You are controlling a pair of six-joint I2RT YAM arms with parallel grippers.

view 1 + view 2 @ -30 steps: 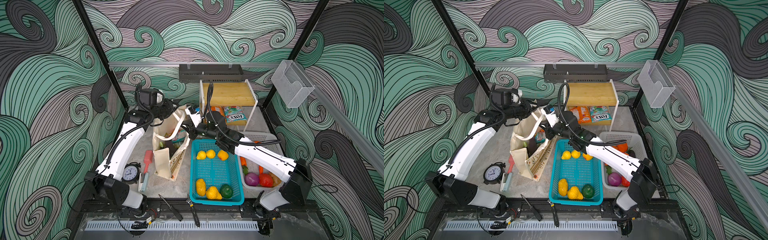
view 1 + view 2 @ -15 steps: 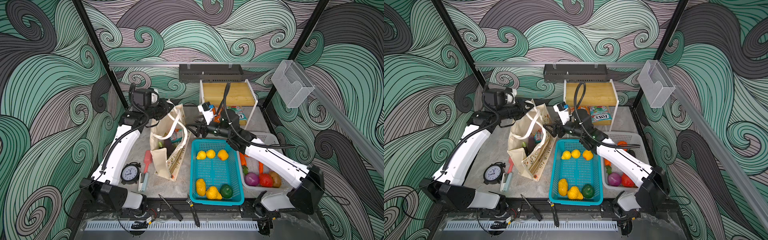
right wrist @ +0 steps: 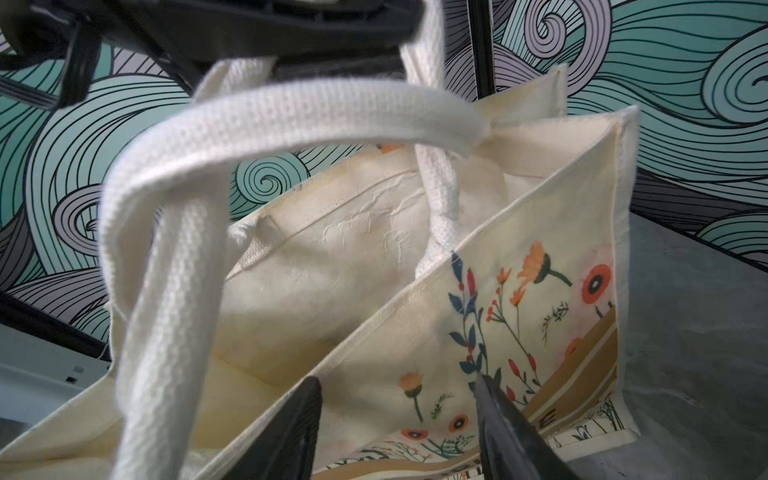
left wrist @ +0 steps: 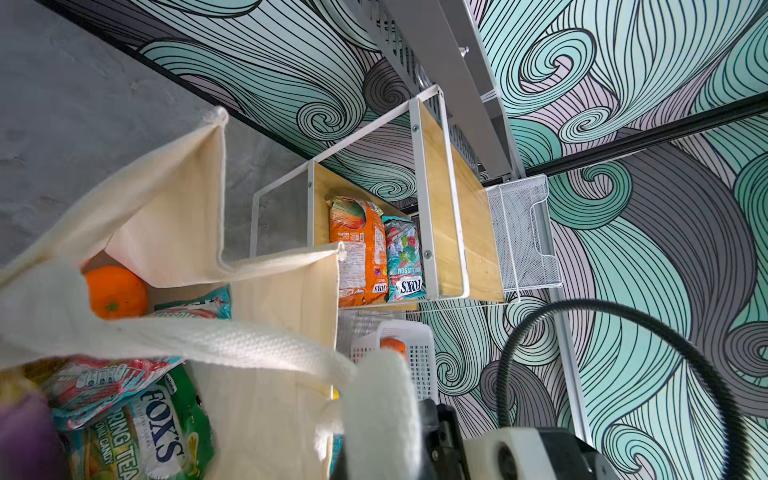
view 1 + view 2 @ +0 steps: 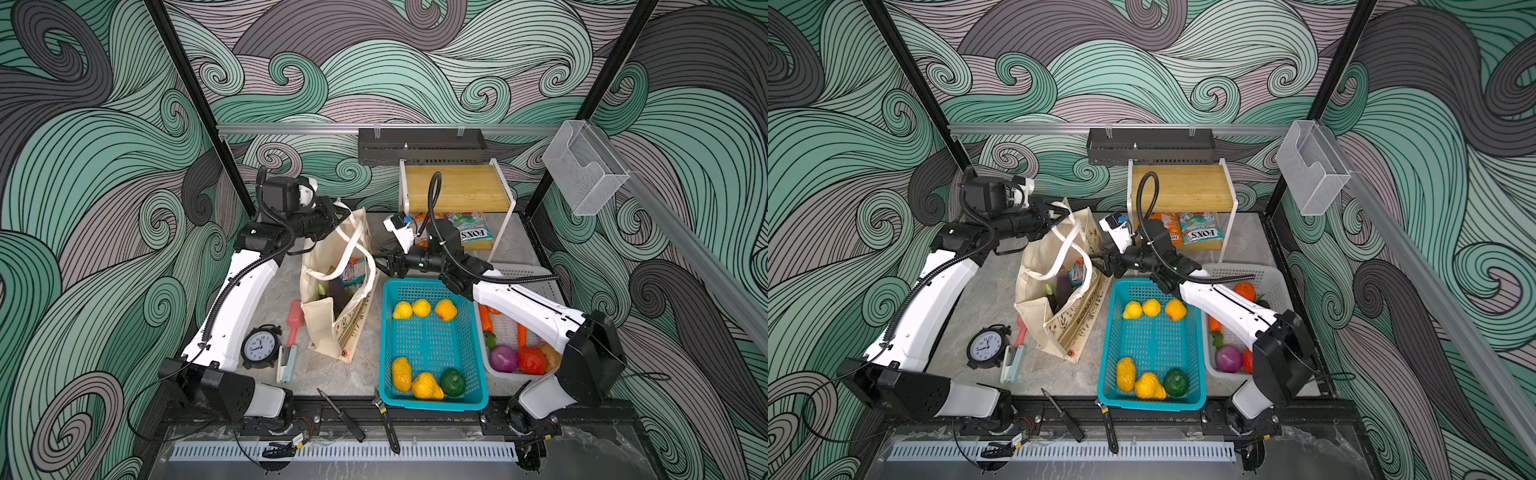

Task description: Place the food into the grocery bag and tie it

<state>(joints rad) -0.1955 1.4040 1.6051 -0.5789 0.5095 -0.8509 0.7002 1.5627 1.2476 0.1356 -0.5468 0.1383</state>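
A: What do both top views show?

B: The bag (image 5: 328, 332) stands upright, left of a teal basket (image 5: 432, 345), mouth up, its long side running front to back. The left gripper (image 5: 334, 214) is clenched on a handle (image 5: 360, 246) at the far end. The right gripper (image 5: 1100, 264) sits just beside the bag.

A: And the wrist views?

B: Left wrist: an orange (image 4: 116, 291) and packets (image 4: 158, 432) lie inside. Right wrist: the right fingers (image 3: 299, 428) stand apart, empty, facing the floral side.

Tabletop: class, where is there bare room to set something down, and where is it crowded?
Bare marble lies between the left arm and the grocery bag, and in front of the bag beside the teal basket. Crowded: around the clock, and from the teal basket to the white basket.
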